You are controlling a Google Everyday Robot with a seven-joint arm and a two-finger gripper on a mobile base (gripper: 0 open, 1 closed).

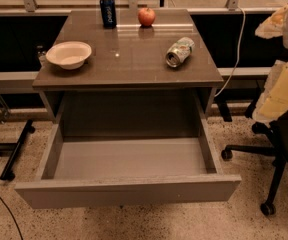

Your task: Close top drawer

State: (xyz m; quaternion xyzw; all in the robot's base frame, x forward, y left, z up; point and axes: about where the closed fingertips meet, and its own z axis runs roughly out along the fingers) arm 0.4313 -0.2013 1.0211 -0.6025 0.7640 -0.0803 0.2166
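The top drawer is a wide grey box with a plain flat front. It stands pulled far out of the cabinet toward me, and its inside is empty. The lower drawer fronts are hidden behind it. My gripper is partly in view. Only a cream and white part of it shows at the right edge, level with the cabinet top and apart from the drawer.
On the cabinet top are a white bowl, a blue can, a red apple and a tipped silver can. A black office chair base stands right of the drawer. A black stand leg lies at the left.
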